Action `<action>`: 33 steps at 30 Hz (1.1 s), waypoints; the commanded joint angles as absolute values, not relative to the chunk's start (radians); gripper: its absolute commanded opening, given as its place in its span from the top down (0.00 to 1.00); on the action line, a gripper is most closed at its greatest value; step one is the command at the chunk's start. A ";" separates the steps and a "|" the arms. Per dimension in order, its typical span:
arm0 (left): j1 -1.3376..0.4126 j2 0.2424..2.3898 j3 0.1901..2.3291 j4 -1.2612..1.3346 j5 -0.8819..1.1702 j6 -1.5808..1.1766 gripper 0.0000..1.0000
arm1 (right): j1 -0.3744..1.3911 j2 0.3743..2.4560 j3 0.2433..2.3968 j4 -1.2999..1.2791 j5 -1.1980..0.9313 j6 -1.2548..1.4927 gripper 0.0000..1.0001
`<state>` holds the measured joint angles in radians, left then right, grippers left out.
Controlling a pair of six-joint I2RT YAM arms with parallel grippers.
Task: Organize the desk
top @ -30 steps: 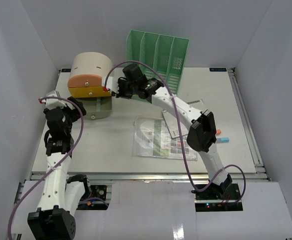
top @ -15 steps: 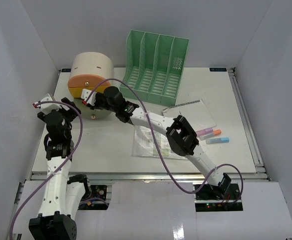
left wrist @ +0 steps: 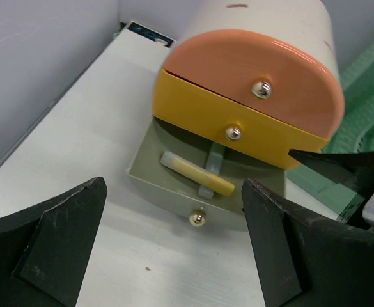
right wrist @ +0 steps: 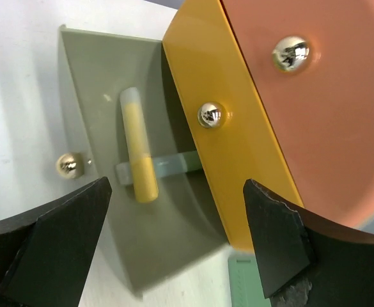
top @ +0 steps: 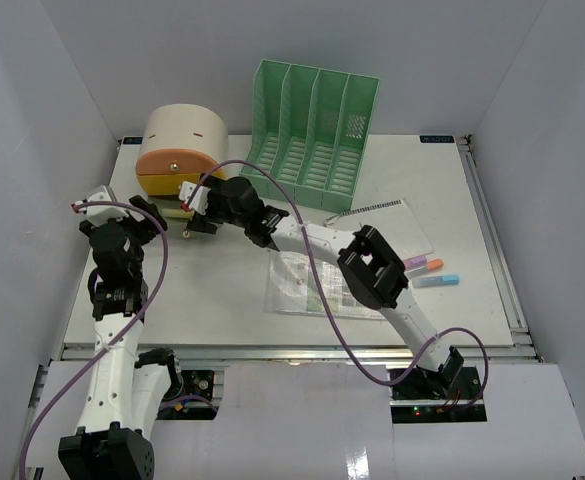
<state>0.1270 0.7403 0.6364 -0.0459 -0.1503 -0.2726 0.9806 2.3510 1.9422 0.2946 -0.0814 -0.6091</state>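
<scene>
Highlighter [right wrist: 139, 147] in drawer [right wrist: 91, 77] — right gripper [right wrist: 175, 192] newly wide, empty

Cream drawer box [top: 177, 135] sits directly ahead of right claw [top: 196, 208]. Orange top drawer [right wrist: 327, 128], with yellow middle drawer [right wrist: 238, 185] beneath it. Grey-green bottom drawer [right wrist: 91, 83] is pulled out, lying under the claw. Inside it, a yellow highlighter [right wrist: 139, 147] lies across a pale green one [right wrist: 171, 165]. Green file rack [top: 312, 125] stands beyond and right of claw. Sleeved printed sheet [top: 307, 285] lies right of claw, nearer side. Spiral notebook [top: 387, 222], pink highlighter [top: 410, 263], orange highlighter [top: 432, 265] and blue highlighter [top: 438, 281] are all well off to claw's right.
</scene>
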 commanded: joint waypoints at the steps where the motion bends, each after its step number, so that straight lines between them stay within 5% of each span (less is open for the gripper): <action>1: 0.128 0.730 0.620 -0.008 0.152 -0.206 0.02 | 0.910 2.087 1.930 0.062 -0.199 -0.594 0.10; 6: 0.126 0.790 0.617 0.095 0.551 -0.203 0.02 | 0.724 1.831 1.772 -0.491 -0.712 -0.795 0.10; 10: 0.123 0.868 0.634 0.116 0.741 -0.227 0.02 | 0.593 1.674 1.532 -0.781 -0.697 -0.987 0.06; 16: 0.118 0.926 0.650 0.112 0.831 -0.258 0.02 | 0.351 1.388 1.105 -0.848 -0.590 -1.122 0.12; 21: 0.099 0.930 0.646 0.116 0.844 -0.264 0.02 | 0.073 1.125 0.883 -1.000 -0.643 -1.632 0.08; 33: 0.080 0.946 0.655 0.103 0.861 -0.258 0.02 | -0.278 1.432 1.021 -1.154 -0.422 -2.080 0.21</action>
